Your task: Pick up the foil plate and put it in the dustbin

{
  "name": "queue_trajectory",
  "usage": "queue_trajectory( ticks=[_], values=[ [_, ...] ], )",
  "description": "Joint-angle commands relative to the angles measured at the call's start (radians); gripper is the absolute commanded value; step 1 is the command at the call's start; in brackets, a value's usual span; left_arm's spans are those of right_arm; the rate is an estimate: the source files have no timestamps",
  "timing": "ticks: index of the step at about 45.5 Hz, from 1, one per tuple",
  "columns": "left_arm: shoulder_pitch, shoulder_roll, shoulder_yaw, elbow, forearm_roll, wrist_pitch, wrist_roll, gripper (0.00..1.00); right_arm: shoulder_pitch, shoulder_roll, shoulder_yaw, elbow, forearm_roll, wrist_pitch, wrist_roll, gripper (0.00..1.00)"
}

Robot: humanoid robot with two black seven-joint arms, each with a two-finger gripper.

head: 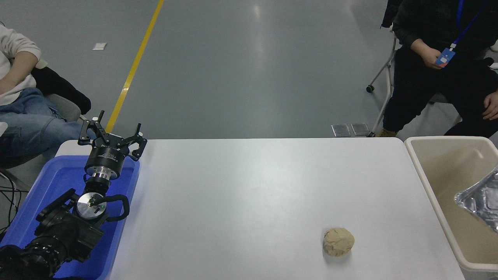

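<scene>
The shiny foil plate is in the air over the cream dustbin at the right edge, tilted and cut off by the picture's border. No gripper touches it. My left gripper stands open above the far end of the blue tray, with nothing between its fingers. The right arm is out of view.
A blue plastic tray sits at the table's left under the left arm. A crumpled tan paper ball lies on the white table near the front right. One person sits at the far left, another at the far right behind the dustbin.
</scene>
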State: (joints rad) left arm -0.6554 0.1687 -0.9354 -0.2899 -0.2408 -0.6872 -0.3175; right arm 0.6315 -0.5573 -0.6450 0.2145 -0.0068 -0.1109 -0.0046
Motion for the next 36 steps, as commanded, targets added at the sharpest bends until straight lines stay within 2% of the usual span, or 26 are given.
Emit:
queue_trajectory(
  ticks=[1,5,16,21,29,36],
  values=[
    [0.0,0.0,0.0,0.0,0.0,0.0,0.0,0.99,0.003,0.0,0.008,-0.003,-0.013,-0.027,0.001,0.99],
    [0.0,0.0,0.001,0.0,0.0,0.0,0.0,0.99,0.043,-0.015,0.007,0.002,-0.018,-0.024,0.001,1.0],
    [-0.001,0.0,0.0,0.0,0.0,0.0,0.0,0.99,0.322,-0.171,0.002,0.092,-0.032,0.002,0.003,1.0],
    [0.0,0.0,0.0,0.0,0.0,0.0,0.0,0.99,0.493,-0.223,-0.004,0.181,-0.088,0.054,0.001,1.0],
    [-0.001,0.0,0.0,0.0,0.0,0.0,0.0,0.99,0.729,-0.224,-0.007,0.263,-0.234,0.102,0.001,1.0],
    [-0.001,-0.002,0.0,0.0,0.0,0.0,0.0,0.99,0.85,-0.181,-0.012,0.318,-0.252,0.131,0.001,1.0]
  ],
)
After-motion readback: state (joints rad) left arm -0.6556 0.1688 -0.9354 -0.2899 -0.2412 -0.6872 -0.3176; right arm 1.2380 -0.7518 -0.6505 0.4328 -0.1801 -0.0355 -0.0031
